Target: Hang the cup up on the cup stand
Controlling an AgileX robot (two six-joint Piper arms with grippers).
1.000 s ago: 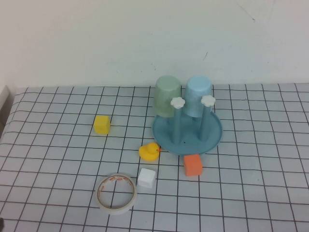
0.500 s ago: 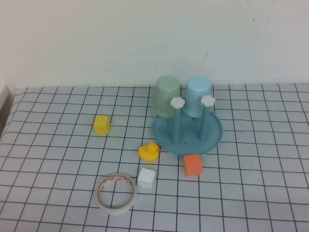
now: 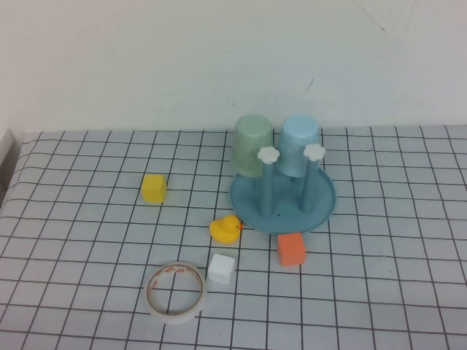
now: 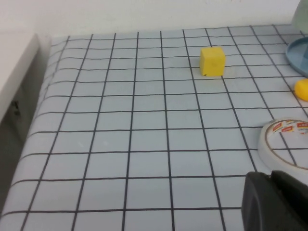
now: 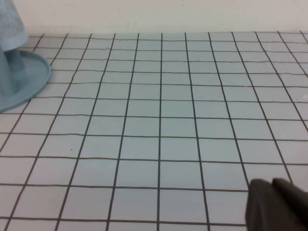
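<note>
Though clamped, both claws (image 4: 276,202) (image 5: 279,204) raised, parked.

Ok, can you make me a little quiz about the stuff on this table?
1. True or false: the blue cup sits upside down on the cup stand.
2. Which lies nearest the roll of tape? A white cube, B yellow cube, C orange cube.
3. What toy animal sits beside the stand?

Key: 1 true. 2 A. 3 a yellow duck. Both grippers are shut, left gripper raised near the tape, right gripper raised over bare table.
</note>
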